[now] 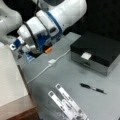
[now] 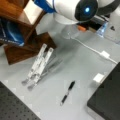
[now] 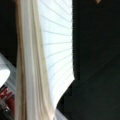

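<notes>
The white arm's end effector (image 1: 15,45) hangs off the grey table (image 1: 62,72); its opening cannot be told. A black pen (image 2: 68,93) lies flat, untouched.

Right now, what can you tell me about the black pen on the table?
The pen is slim and dark, mostly black with a lighter, silvery band partway along, and looks like plastic. It lies flat on the grey table, alone, touching nothing else. In both front views it rests between the clear folding stand and the black box. The gripper shows in one front view, far from the pen, and no part of the arm is near the pen.
</notes>
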Available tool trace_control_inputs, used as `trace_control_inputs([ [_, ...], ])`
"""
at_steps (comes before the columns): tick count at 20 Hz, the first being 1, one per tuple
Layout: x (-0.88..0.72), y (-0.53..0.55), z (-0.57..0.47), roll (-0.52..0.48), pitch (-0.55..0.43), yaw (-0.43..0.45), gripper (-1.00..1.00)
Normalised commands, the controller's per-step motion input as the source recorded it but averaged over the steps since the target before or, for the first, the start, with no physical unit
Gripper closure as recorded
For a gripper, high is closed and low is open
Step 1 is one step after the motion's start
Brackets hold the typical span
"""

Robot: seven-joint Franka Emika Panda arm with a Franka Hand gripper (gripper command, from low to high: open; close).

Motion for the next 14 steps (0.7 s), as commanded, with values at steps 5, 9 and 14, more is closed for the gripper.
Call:
trace_control_inputs([
  [5,-0.12,-0.11,-0.16,-0.126,0.025,0.050,-1.00],
  [9,-0.18,-0.16,-0.19,-0.154,0.005,0.126,-1.00],
  [14,-0.21,-0.16,-0.15,-0.172,-0.026,0.159,-1.00],
])
